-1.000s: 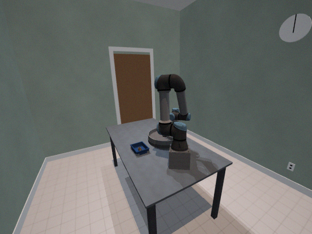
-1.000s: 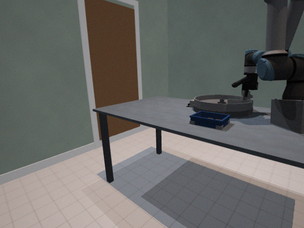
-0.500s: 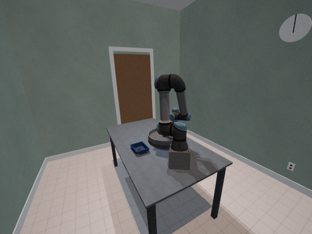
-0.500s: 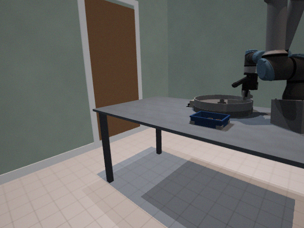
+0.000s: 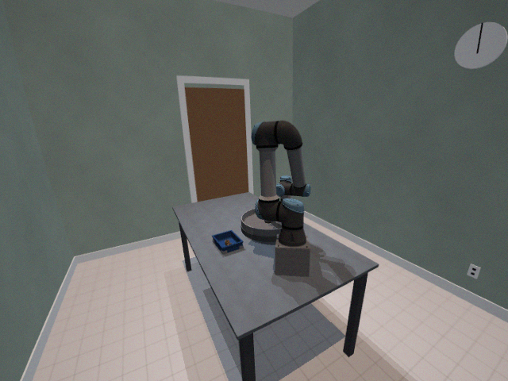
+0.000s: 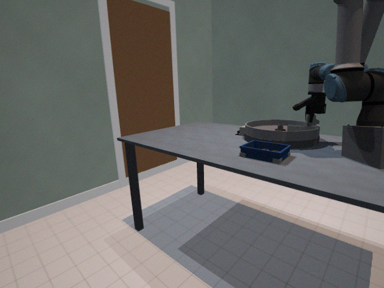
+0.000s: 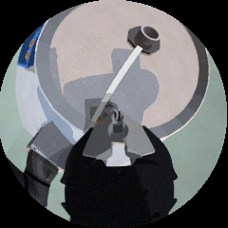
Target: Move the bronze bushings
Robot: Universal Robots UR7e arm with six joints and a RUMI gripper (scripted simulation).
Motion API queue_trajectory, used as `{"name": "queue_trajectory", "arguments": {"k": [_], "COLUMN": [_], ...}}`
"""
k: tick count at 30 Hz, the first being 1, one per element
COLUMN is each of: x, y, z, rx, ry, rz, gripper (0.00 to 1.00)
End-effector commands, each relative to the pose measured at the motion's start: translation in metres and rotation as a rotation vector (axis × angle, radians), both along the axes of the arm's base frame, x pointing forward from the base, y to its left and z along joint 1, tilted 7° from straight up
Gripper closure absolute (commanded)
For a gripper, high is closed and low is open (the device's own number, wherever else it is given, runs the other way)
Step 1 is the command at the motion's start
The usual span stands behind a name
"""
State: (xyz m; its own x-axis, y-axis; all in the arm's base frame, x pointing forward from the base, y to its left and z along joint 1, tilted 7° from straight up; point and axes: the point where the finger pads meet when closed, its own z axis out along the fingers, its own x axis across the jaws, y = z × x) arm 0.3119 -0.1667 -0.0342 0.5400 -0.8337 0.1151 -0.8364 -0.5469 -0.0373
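My gripper [image 7: 116,111] [image 6: 309,119] reaches down inside the near rim of the round grey turntable [image 5: 250,229] [image 6: 279,134] [image 7: 47,71]. Its fingers are shut on the wall of a small bushing [image 7: 110,110], which looks dull grey-brown in the gripper's shadow; I cannot tell its metal for sure. The turntable's pale disc shows a hexagonal hub [image 7: 144,39] [image 6: 280,126] with a white vane [image 7: 125,66] running toward the gripper, and no other loose bushings. The blue crate [image 5: 219,236] [image 6: 263,152] [image 7: 34,35] stands on the table beside the turntable and holds bronze bushings [image 5: 230,241] [image 7: 30,43]. In the top view the arm hides the gripper.
The arm's grey base block [image 5: 292,260] [image 6: 362,145] stands on the grey table [image 5: 267,295] [image 6: 192,139] right next to the turntable. The crate lies between the turntable and the table's long edge. A small grey mount [image 7: 49,140] sticks out at the turntable's outer side.
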Motion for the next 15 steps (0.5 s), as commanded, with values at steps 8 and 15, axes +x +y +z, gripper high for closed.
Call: {"name": "queue_trajectory", "arguments": {"k": [8,15], "x": [0.0,0.0], "y": [0.001,0.0], "z": [0.002,0.016], "rx": [0.0,-0.002], "ry": [0.0,-0.002], "rz": [0.002,0.001], "gripper": [1.0,1.0]}}
